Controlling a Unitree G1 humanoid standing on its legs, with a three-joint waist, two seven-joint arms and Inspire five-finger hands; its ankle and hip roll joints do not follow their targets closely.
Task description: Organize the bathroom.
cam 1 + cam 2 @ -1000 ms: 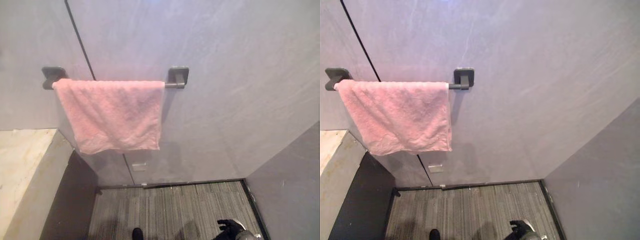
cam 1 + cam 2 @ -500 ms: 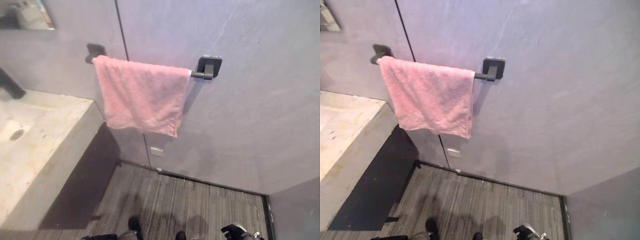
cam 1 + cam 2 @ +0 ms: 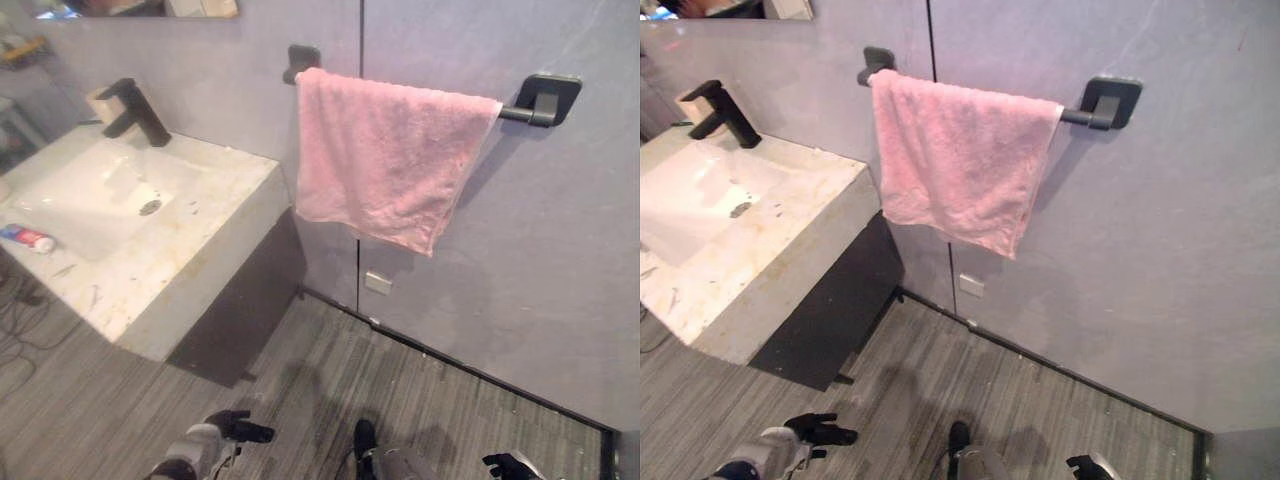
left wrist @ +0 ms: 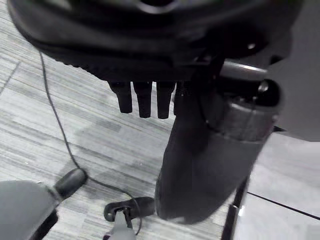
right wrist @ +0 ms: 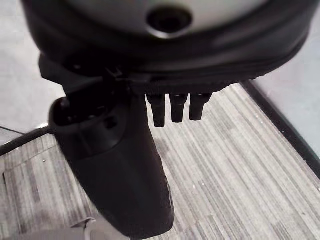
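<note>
A pink towel (image 3: 392, 158) hangs folded over a dark wall bar (image 3: 538, 102). To its left stands a white stone sink counter (image 3: 195, 265) with a black faucet (image 3: 132, 108). A red, white and blue tube (image 3: 27, 238) lies on the counter's left edge. My left hand (image 3: 236, 428) hangs low over the floor, far below the counter, and my right hand (image 3: 510, 465) hangs at the lower right. In the left wrist view the fingers (image 4: 142, 102) are straight and hold nothing. The right hand's fingers (image 5: 172, 111) are straight and hold nothing too.
A mirror's lower edge (image 3: 140, 8) shows above the faucet. Grey striped flooring (image 3: 330, 380) runs from the counter to the grey wall (image 3: 560, 270). A small white plate (image 3: 377, 283) sits low on the wall under the towel.
The camera has swung to the left, so the sink, the faucet and the tube have come into view. The towel stays on its bar. My left hand now shows at the bottom.
</note>
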